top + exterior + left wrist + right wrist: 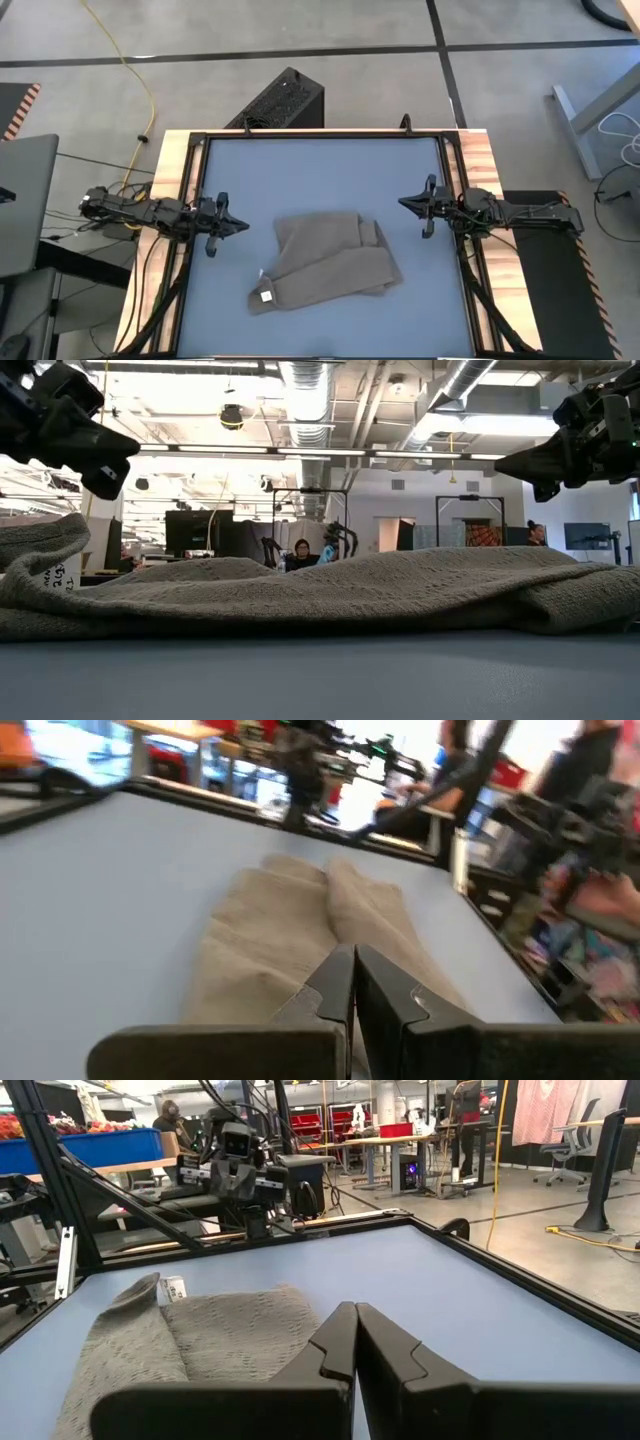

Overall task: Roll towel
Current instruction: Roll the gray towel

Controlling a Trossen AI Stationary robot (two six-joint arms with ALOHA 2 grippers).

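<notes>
The taupe towel [328, 262] lies loosely folded and rumpled on the blue table top, a little toward the near edge, with its small white tag [266, 295] at the near left corner. It also shows in the low view [330, 595], the left wrist view [300, 935] and the right wrist view [190, 1345]. My left gripper [243, 226] hovers shut at the table's left side, above the surface and left of the towel. My right gripper [403, 203] hovers shut at the right side, clear of the towel. Both point level toward the middle.
A black frame rail [320, 135] runs around the blue table top [320, 170], with wooden strips at the left and right. Bare table lies on the far side of the towel. A dark box [280, 100] stands on the floor beyond the far edge.
</notes>
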